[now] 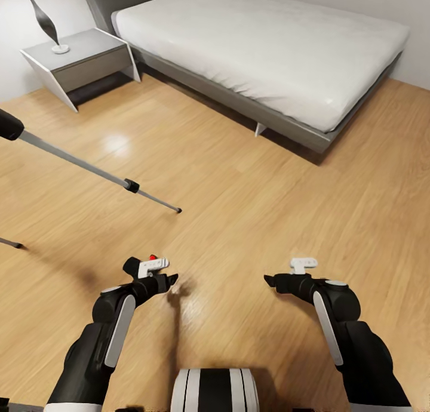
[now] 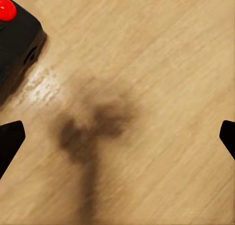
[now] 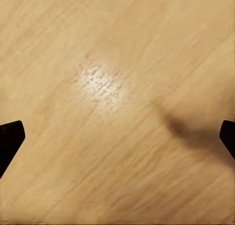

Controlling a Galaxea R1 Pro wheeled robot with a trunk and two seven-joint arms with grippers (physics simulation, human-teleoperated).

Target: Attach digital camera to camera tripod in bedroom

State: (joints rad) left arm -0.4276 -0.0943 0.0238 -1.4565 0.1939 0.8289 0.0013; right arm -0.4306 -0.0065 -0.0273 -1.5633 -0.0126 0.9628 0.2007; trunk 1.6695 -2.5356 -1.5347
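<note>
Your left wrist view shows the camera [image 2: 14, 44] on the wood floor [image 2: 147, 63], black with a red button; from the head view you see that button and part of the black body. The tripod [image 1: 77, 161] leg slants over the open floor. Your left gripper [image 2: 117, 137] and right gripper [image 3: 117, 137] are spread wide, holding nothing.

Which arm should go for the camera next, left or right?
Left, probably. The camera lies on the wood floor just off the open left tool. The right tool, also open, looks at bare floor, farther from it.
</note>
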